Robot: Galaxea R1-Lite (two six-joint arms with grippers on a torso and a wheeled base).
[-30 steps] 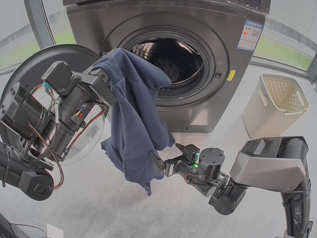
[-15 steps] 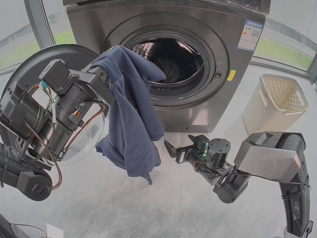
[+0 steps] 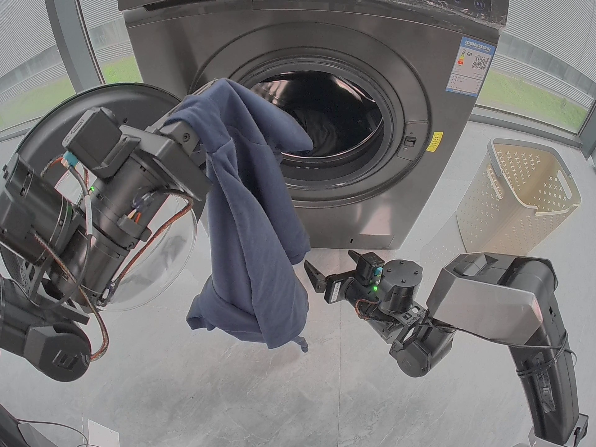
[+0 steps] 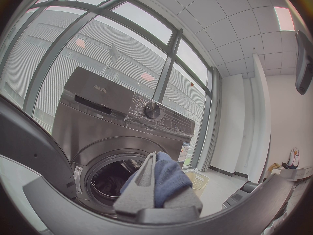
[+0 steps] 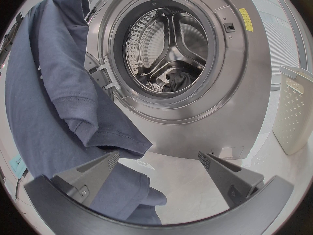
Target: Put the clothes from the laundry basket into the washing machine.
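While the left hand is clamped shut on the top of a blue sweatshirt, the cloth hangs from it in one long drop, its long axis running nearly straight down. The pinch point sits high, just beside the near rim of the washing machine opening, on the side where the round door stands swung open. One fold of the sweatshirt already drapes toward the opening, but most of it hangs below the rim, above the floor.

The right hand is low and spread wide open, gripping nothing. It lies just beside the sweatshirt's lower half, on the side toward the laundry basket, and points at the cloth, so it is the nearer one to the hanging tail. The tail would need lifting up and forward to clear the rim, I judge.

A dark piece of clothing already lies in the drum. The basket stands well apart on the floor, and looks empty, though its bottom is hard to see.
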